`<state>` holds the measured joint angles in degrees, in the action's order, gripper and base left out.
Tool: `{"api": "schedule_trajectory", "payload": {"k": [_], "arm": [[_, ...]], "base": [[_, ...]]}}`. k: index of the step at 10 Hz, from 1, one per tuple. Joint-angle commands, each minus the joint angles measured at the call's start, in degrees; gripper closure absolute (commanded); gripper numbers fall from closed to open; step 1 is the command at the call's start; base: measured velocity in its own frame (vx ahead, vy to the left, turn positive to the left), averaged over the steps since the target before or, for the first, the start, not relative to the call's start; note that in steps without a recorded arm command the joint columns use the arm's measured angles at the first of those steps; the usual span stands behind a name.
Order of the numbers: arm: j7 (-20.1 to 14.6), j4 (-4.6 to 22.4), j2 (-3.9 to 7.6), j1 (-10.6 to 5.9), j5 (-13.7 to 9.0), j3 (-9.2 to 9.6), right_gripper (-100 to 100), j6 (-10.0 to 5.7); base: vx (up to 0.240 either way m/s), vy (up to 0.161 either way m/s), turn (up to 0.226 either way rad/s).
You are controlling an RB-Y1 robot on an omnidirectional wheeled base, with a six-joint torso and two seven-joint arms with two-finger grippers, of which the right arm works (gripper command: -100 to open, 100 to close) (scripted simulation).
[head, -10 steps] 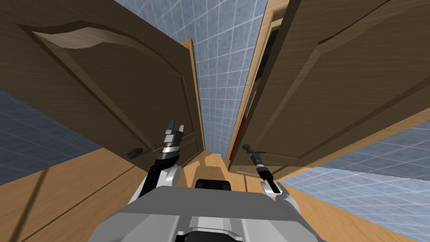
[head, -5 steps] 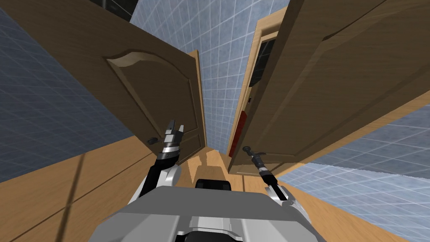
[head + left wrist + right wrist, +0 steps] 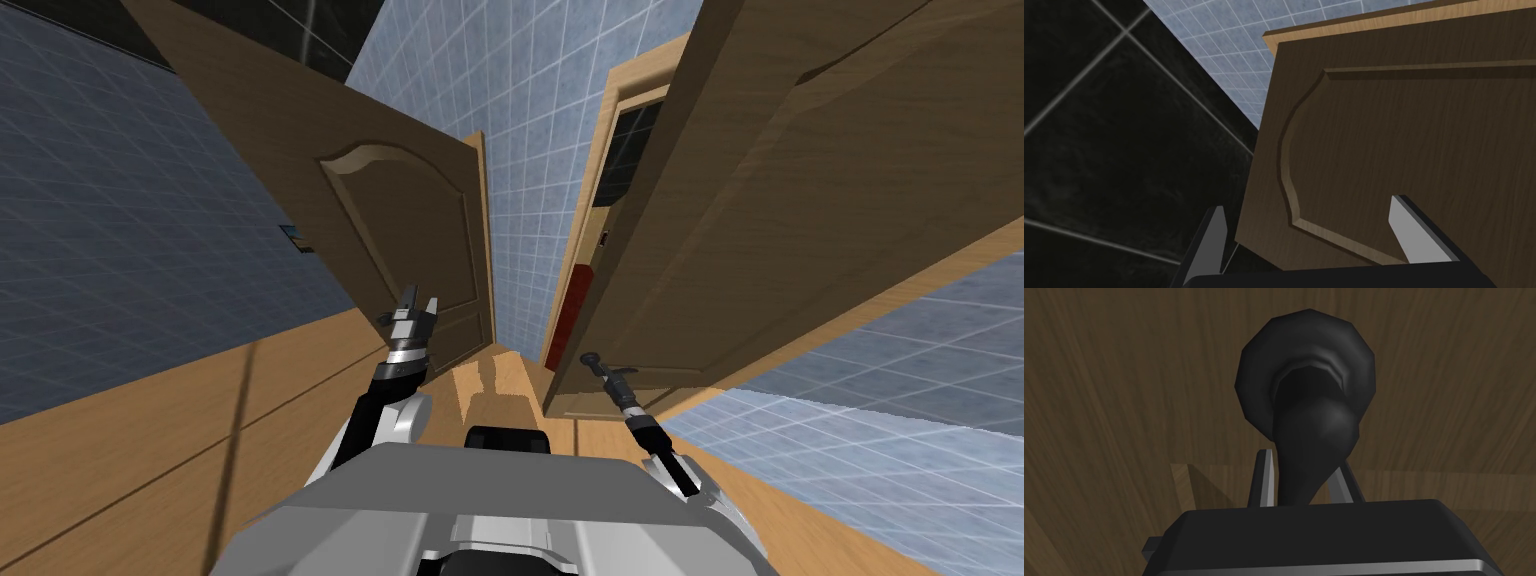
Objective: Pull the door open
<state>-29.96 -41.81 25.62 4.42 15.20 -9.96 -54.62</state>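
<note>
Brown wooden door (image 3: 800,200), right of frame, partly open. Your right tool (image 3: 1304,460) is clamped on its black handle (image 3: 1306,408); left tool (image 3: 1307,205) spread, empty. Step: pulling. Next: draw the handle back along the door's arc.

Brown wood-grain door (image 3: 800,200), panelled, stands ajar on the right of the passage, its leading edge angled toward the near side. Low on its face a black handle (image 3: 1311,433) projects from a round black rosette, its stem pinched between the two fingers of the right gripper (image 3: 1304,475).
</note>
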Motion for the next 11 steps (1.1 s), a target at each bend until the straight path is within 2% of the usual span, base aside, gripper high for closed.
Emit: {"api": "schedule_trajectory", "payload": {"k": [1, 6, 7, 8, 9, 11], "arm": [[-0.6, -0.1, 0.57, 1.31, 0.5, -0.23, 100, -1.84], [-2.8, 1.1, 2.71, 4.17, 1.8, -0.9, 100, -7.6], [-2.7, 1.9, 2.57, 3.34, 1.7, -0.69, 100, -7.26], [-3.0, 2.5, 2.84, 3.98, 2.0, -0.87, 100, -8.71], [-3.1, 2.7, 2.94, 4.09, 2.1, -0.94, 100, -9.08], [-3.4, 3.5, 3.36, 4.6, 2.5, -1.28, 100, -10.77]], "base": [[-0.167, -0.072, 0.135], [-0.203, -0.073, 0.155], [-0.094, -0.027, 0.019], [-0.146, -0.063, 0.187], [-0.2, -0.087, 0.183], [-0.18, -0.075, 0.145]]}}
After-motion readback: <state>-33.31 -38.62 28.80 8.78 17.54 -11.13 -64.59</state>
